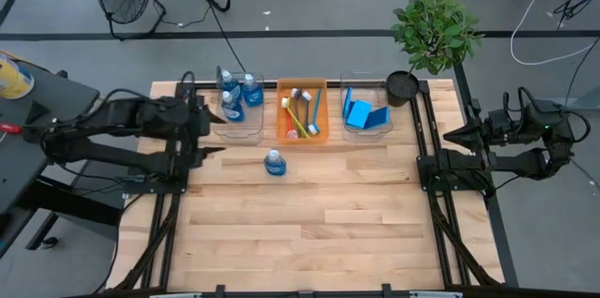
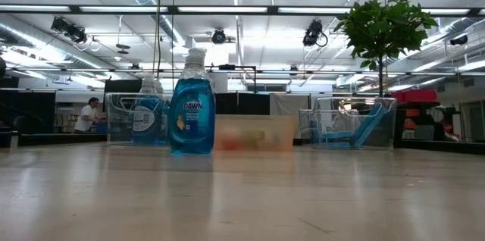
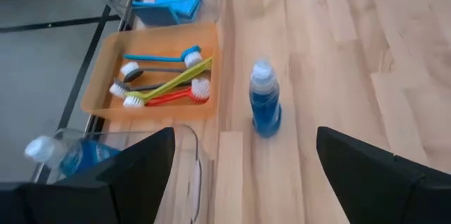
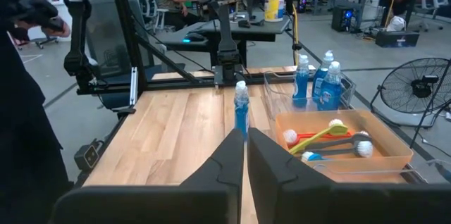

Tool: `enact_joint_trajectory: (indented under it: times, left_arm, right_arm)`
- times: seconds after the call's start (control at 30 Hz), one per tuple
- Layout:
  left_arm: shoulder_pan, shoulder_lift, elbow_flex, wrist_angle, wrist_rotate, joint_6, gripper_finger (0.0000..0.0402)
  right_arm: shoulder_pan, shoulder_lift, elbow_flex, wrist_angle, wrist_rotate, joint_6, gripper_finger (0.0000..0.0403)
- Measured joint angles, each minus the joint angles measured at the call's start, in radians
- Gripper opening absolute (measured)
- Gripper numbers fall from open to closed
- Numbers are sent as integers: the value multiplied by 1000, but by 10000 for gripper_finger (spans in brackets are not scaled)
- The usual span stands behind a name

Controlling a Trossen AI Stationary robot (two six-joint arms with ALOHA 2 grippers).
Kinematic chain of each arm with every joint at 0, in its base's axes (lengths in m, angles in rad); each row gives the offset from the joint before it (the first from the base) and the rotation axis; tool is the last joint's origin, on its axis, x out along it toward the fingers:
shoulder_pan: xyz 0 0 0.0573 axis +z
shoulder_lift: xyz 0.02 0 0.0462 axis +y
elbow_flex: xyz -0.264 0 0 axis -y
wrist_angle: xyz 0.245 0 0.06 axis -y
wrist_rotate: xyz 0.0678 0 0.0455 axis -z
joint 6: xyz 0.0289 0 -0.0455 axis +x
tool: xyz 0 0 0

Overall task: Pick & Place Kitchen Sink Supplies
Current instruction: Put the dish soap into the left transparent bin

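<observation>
Blue bottle (image 1: 273,162) stands alone before orange bin (image 1: 302,134)

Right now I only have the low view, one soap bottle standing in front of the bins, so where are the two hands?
Observer: The left hand is open, at the table's left edge beside the clear bin of bottles.
Operator: Is it touching the loose bottle?
Observer: No, the bottle stands alone on the wood, in front of the orange bin.
Operator: What's in that orange bin?
Observer: Brushes: blue, grey, yellow-green and red handles.
Operator: And the right hand?
Observer: The right hand is shut, waiting at the right edge.
</observation>
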Motion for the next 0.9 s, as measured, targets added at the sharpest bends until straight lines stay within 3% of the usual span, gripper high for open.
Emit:
enact_joint_trajectory:
  times: [0.43,0.67,0.9]
  left_arm:
    - [79,77,-199,281,118,70,351]
    - [117,188,-213,375,137,67,351]
    - [145,296,-213,457,291,66,351]
  right_arm:
    - [0,0,0,0,0,0,25]
    - [0,0,0,0,0,0,25]
    - [0,0,0,0,0,0,25]
